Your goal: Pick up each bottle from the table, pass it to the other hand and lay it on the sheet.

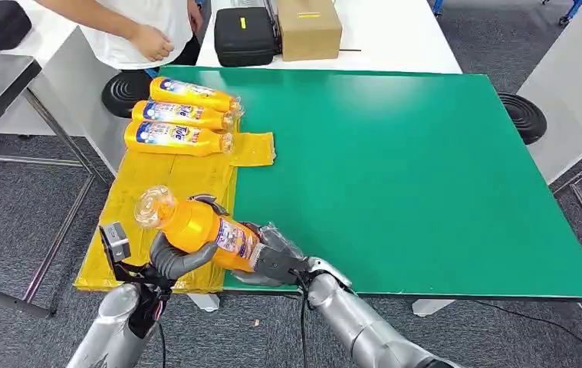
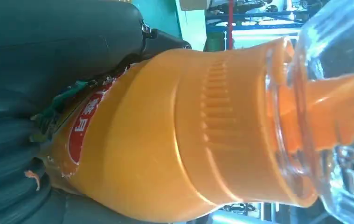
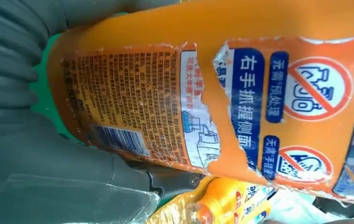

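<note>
both hands grip one orange bottle (image 1: 195,226) above the yellow sheet (image 1: 157,222): left hand (image 1: 176,257) wraps its upper body, right hand (image 1: 272,257) clasps its base.

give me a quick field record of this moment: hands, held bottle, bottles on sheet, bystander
held bottle: orange bottle, clear cap toward the sheet side, lifted above the table's near edge
left hand: left hand grips the bottle's upper body
right hand: right hand holds the bottle's base end
sheet: yellow sheet along the left side of the green table
bottles on sheet: three bottles lying side by side at the far end
bystander: a person stands beyond the sheet
</note>
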`<state>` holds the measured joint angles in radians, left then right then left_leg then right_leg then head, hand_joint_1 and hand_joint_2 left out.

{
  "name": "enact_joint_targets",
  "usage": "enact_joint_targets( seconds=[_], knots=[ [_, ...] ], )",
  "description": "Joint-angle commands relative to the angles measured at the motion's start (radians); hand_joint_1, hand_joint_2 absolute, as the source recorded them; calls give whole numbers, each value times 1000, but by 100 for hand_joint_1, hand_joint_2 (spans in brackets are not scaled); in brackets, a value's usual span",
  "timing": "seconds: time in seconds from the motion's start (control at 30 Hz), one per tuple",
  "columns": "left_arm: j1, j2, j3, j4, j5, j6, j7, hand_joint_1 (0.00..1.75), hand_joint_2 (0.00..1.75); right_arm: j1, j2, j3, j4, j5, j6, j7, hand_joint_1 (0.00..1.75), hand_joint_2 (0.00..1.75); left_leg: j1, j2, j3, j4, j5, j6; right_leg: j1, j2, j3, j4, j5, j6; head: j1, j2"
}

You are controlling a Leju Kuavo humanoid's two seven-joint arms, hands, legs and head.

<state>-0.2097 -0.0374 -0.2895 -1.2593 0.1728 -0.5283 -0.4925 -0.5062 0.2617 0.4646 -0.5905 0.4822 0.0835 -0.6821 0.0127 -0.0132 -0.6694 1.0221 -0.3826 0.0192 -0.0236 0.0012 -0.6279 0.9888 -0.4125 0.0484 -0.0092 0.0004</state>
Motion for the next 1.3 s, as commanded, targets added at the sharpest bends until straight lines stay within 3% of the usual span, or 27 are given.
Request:
enact_joint_targets(
  seconds=[0.03, 0.27, 0.3, 0.7, 0.77, 0.9, 0.97, 1.0, 1.13, 1.3],
  knots=[
    [-32, 18, -20, 17, -9, -26, -5, 175, 175, -33, -17, 13, 47, -9, -4, 7, 0, 175, 0, 0, 5, 0, -2, 0, 1, -1, 6, -1, -2, -3, 0, 0],
    [-26, 17, -16, 10, -8, -26, -7, 175, 175, -32, -15, 2, 42, -20, -8, 14, 0, 175, 0, 1, 6, 0, -3, 0, 1, -1, 6, -1, -2, -3, 0, 0],
    [-26, 18, -14, 9, -8, -25, -7, 175, 175, -33, -16, 6, 40, -16, -10, 16, 0, 0, 0, 0, 3, 0, -1, 0, 0, -1, 3, 0, -1, -2, 0, 0],
    [-75, 21, -1, 38, -89, 19, 17, 175, 175, 41, -52, -4, -102, 5, -62, 64, 0, 0, 1, -1, 6, 0, -2, 0, 1, -2, 7, -1, -3, -3, 0, 0],
    [-87, 24, 9, 46, -147, 88, 24, 175, 175, 57, -61, -1, -127, 27, -76, 84, 0, 0, 0, 0, 7, 0, -3, 0, 1, -2, 7, -1, -3, -3, 0, 0],
    [-196, 75, 51, 96, -430, 402, 57, 175, 175, 87, -72, -6, -159, 64, -114, 119, 0, 0, 1, -2, 5, 0, -2, -1, 2, -3, 6, 0, -2, -3, 0, 0],
    [-236, 86, 73, 128, -463, 415, 57, 175, 175, 96, -75, -10, -167, 67, -109, 119, 0, 0, 1, -3, 5, 1, -2, -1, 2, -5, 6, 0, -3, -4, 0, 0],
    [-284, 101, 73, 177, -567, 505, 79, 175, 175, 102, -76, -13, -177, 71, -105, 121, 0, 0, 1, -2, 3, 0, -1, -1, 1, -3, 3, 0, -1, -2, 0, 0],
    [-419, 140, 78, 295, -655, 544, 91, 175, 175, 130, -91, -14, -216, 81, -95, 130, 0, 0, 2, -3, 2, 0, 1, -1, 2, -4, 3, 0, -1, -2, 0, 0],
    [-435, 141, 78, 299, -669, 545, 93, 175, 175, 148, -102, -23, -246, 81, -91, 136, 0, 0, 1, -1, 2, 0, 1, -2, 1, -2, 2, 0, -1, -2, 0, 0]
  ],
)
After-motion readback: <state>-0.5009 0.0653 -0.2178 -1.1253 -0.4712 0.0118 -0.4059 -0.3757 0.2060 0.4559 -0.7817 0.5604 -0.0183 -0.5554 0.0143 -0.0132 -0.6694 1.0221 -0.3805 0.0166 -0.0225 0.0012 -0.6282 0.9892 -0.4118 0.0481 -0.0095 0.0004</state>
